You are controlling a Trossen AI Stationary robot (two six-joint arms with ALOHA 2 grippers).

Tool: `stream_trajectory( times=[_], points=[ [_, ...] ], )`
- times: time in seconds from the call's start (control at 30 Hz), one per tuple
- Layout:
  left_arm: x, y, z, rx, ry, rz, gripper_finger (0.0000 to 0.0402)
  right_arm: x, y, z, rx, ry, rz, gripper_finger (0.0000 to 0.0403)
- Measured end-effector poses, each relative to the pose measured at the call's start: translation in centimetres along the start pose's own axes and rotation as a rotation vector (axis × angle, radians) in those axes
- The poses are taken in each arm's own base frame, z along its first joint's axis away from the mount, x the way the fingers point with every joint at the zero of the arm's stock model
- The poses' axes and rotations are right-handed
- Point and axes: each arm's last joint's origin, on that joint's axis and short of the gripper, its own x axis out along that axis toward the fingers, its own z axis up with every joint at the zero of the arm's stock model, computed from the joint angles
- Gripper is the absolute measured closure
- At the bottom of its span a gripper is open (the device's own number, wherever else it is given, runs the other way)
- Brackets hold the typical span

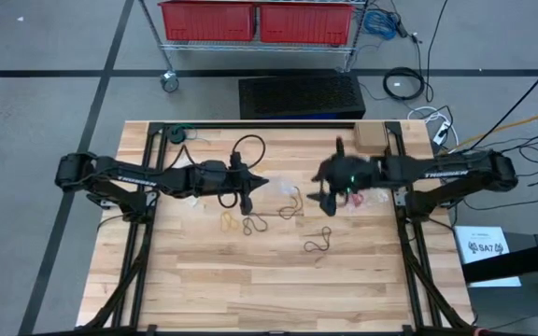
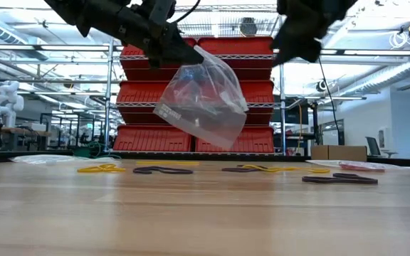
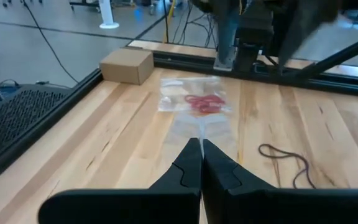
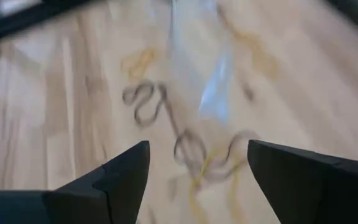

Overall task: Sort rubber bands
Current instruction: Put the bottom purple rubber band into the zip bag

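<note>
Rubber bands lie loose on the table: a yellow one (image 1: 229, 221), black ones (image 1: 255, 224) (image 1: 318, 245) and a mixed tangle (image 1: 290, 202); the low view shows them flat (image 2: 102, 168) (image 2: 339, 179). My left gripper (image 1: 261, 184) (image 2: 194, 58) is shut on a clear plastic bag (image 2: 205, 96) raised above the table's middle. My right gripper (image 1: 328, 191) (image 4: 197, 165) is open, hovering just right of that bag (image 4: 213, 87), touching nothing. A second clear bag holding red bands (image 3: 201, 102) (image 1: 353, 199) lies flat below the right arm. My left gripper pinches the clear bag by its upper edge (image 2: 191, 65) between the two shut fingers (image 3: 188, 163), coming roughly level from the table's left. The bag hangs below the fingertips, lifted clear of the table and slanting toward the right.
A cardboard box (image 1: 372, 138) (image 3: 127, 65) sits at the far right of the table. Another clear bag (image 2: 41, 159) lies flat on the left. The near half of the wooden tabletop (image 1: 269, 289) is bare.
</note>
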Motion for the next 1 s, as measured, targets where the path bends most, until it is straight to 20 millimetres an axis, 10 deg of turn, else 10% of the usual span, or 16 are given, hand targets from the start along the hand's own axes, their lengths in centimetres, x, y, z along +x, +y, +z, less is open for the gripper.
stream_trajectory(
  times=[0.47, 1.0],
  points=[
    [-0.2, -0.6, -0.2, 0.039, 0.03, -0.137, 0.0402, 5.2, 9.7, -10.1, 0.293, 0.244, -0.182, 0.014],
    [-0.3, -1.2, -0.6, 0.059, 0.069, -0.264, 0.0402, 10.3, 10.0, -15.7, 0.402, 0.336, -0.453, 0.0101]
  ],
)
